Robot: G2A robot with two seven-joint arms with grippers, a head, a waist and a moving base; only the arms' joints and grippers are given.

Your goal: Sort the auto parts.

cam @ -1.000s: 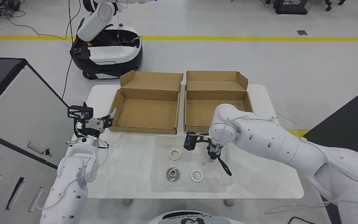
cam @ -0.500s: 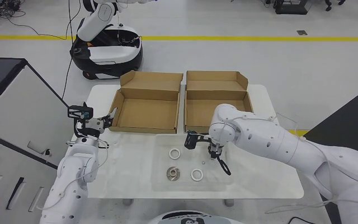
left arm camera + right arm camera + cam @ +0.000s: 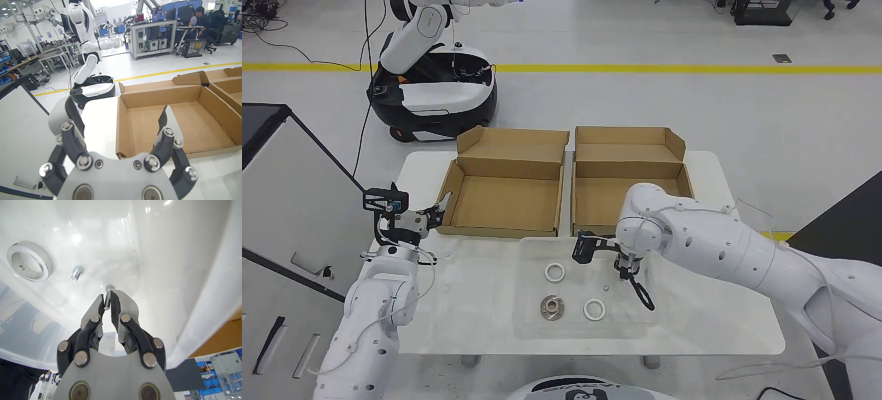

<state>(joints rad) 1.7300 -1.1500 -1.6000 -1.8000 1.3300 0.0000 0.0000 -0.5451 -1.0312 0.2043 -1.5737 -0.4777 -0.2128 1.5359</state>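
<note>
My right gripper (image 3: 623,267) hangs over the clear plastic tray (image 3: 527,330) and is closing around a long silver bolt (image 3: 107,299), not yet gripped, which stands on its hex head on the tray floor. A short bolt (image 3: 76,273) and a silver collar ring (image 3: 30,261) lie close by. In the top view the tray also holds a white ring (image 3: 555,272), a second ring (image 3: 593,312) and a metal flange (image 3: 551,310). My left gripper (image 3: 432,215) is open and holds nothing, level with the left cardboard box's near left corner (image 3: 121,151).
Two open cardboard boxes, left (image 3: 504,200) and right (image 3: 627,195), stand side by side behind the tray. The white table (image 3: 712,320) has free room right of the tray. Another robot (image 3: 437,90) stands on the floor beyond the table.
My right gripper has shifted slightly toward the boxes and is closing around the bolt. The left arm has not moved.
</note>
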